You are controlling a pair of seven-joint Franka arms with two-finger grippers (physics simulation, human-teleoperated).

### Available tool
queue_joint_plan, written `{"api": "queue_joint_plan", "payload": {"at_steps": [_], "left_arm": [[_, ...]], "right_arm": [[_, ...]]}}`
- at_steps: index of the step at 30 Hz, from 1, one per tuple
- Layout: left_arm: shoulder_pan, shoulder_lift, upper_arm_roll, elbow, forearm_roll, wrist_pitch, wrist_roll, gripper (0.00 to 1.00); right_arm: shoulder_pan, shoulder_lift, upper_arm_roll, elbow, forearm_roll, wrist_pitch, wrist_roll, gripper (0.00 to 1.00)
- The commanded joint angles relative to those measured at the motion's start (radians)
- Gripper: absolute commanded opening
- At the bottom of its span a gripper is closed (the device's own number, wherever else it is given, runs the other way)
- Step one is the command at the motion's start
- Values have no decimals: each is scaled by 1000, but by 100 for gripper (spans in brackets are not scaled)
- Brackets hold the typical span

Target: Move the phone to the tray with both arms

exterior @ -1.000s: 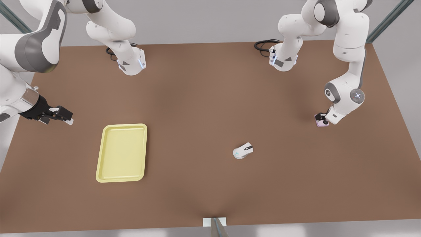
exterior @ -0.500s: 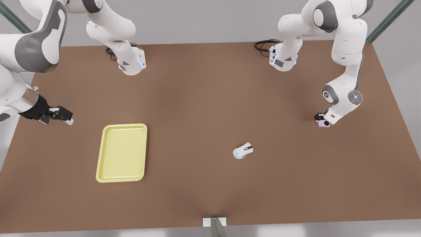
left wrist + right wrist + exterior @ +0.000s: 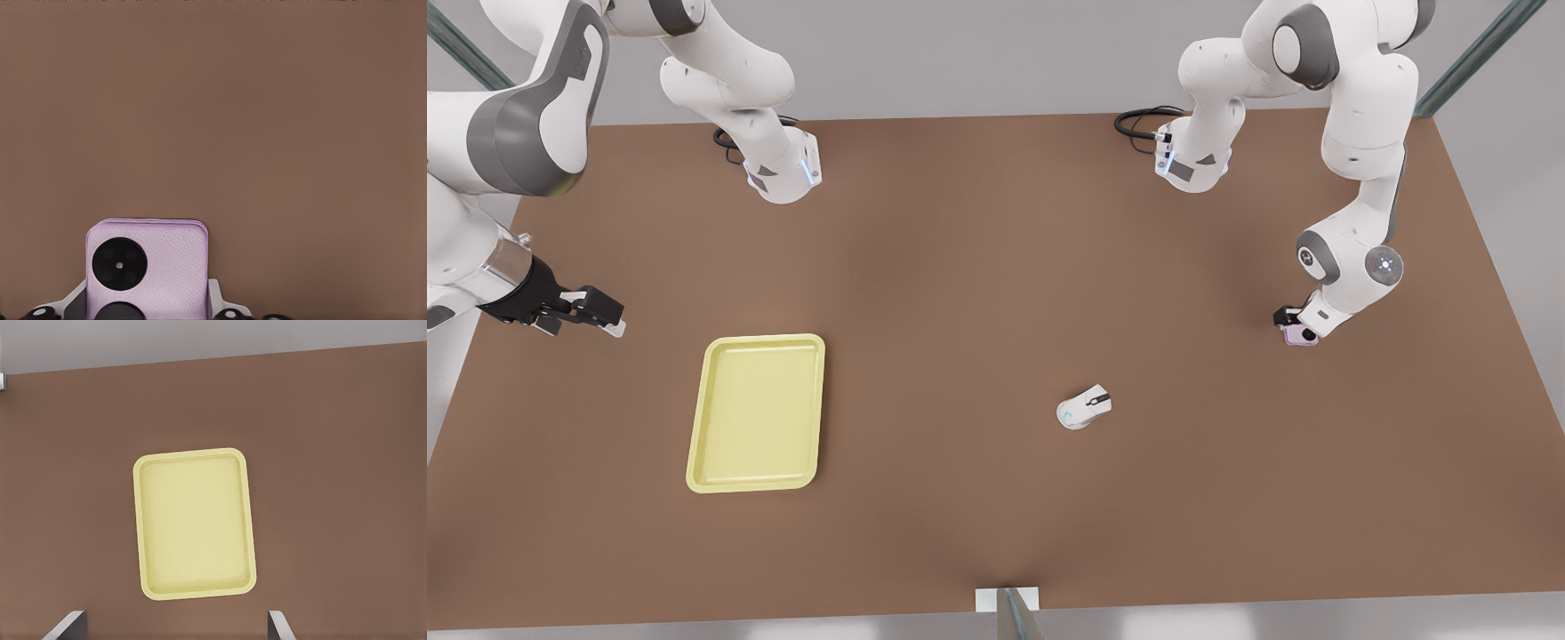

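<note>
Over by the desk's (image 3: 978, 293) edge on the front view's right, the left gripper (image 3: 1294, 324) is down low on the phone (image 3: 1300, 336), a small pale lilac square with black camera circles. From the left wrist view the phone (image 3: 148, 267) sits between the two fingers (image 3: 217, 297), which flank it on either side, so the claw looks clamped on the phone; whether the phone rests on the desk or is just off it I cannot tell. Across the desk, near the edge on the front view's left, the right gripper (image 3: 600, 316) hangs above the surface and waits, its claw apart: in the right wrist view the fingertips (image 3: 67, 625) stand wide with nothing between them, looking down on the tray (image 3: 194, 523). That pale yellow tray (image 3: 757, 412) lies flat and empty towards the desk's near corner on that same side, well apart from the phone. A white computer mouse (image 3: 1085, 407) sits between the tray and the phone, nearer the phone.
</note>
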Motion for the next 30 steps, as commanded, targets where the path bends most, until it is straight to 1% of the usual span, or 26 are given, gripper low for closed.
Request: {"api": "queue_joint_plan", "payload": {"at_steps": [1,8,9,10,11,12,13,15,17,19,21,23,24,25,26,27,30], "left_arm": [[0,-2,-2,1,-2,-9,24,81],[-11,-28,-8,21,-2,-58,24,81],[-14,-33,-32,53,-5,-101,23,81],[-16,-37,-37,62,-5,-113,21,81],[-16,-47,-69,79,-5,-124,3,81],[-17,-60,-103,113,-5,-202,-52,81],[-43,-73,-121,148,-5,-249,-105,81],[-146,-67,-124,233,-5,-320,-226,81],[-253,-56,-124,366,-5,-455,-373,81],[-376,-22,-124,480,-5,-547,-560,81],[-515,47,-124,607,-5,-610,-798,81],[-621,139,-126,793,-7,-726,-1023,81],[-652,189,-152,885,-16,-757,-1129,81],[-654,223,-184,943,-21,-760,-1203,81],[-654,298,-238,1066,-18,-760,-1309,81],[-657,352,-266,1148,-16,-762,-1340,81],[-720,544,-275,1414,-14,-746,-1412,81]], "right_arm": [[0,-1,0,0,-1,0,0,100],[1,-1,0,0,-1,0,0,100],[1,-1,0,0,1,0,0,100],[1,-1,0,0,-1,0,0,100],[1,-1,0,0,-1,0,0,100],[1,-1,0,0,1,0,0,100],[1,-1,0,0,-1,0,0,100],[1,-1,0,0,1,0,0,100],[1,-1,0,0,-1,0,0,100],[1,-1,0,0,1,0,0,100],[1,-1,0,0,1,0,0,100],[1,-1,0,0,-1,0,0,100],[1,-1,0,0,-1,0,0,100],[1,-1,0,0,-1,0,0,100],[1,-1,0,0,1,0,0,100],[1,-1,0,0,-1,0,0,100],[1,-1,0,0,-1,0,0,100]]}}
